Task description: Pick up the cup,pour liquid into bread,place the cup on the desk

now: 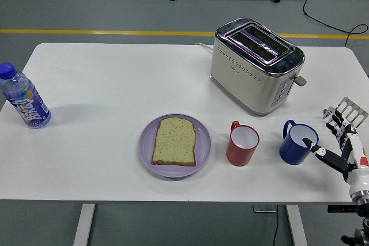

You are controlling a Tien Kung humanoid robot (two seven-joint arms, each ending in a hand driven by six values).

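Observation:
A slice of bread point(174, 140) lies on a lilac plate point(147, 152) near the table's front middle. A red cup point(241, 144) stands right of the plate, handle to the back left. A blue cup point(298, 142) stands further right, handle also to the back left. My right hand point(340, 136) is just right of the blue cup, palm toward it, fingers spread. Its thumb tip point(314, 148) reaches the cup's right side. It holds nothing. My left arm is out of view.
A cream and chrome toaster point(256, 64) stands behind the cups. A plastic water bottle point(23, 103) with a blue cap and label stands at the far left. The white table point(115, 79) ends close to my right hand.

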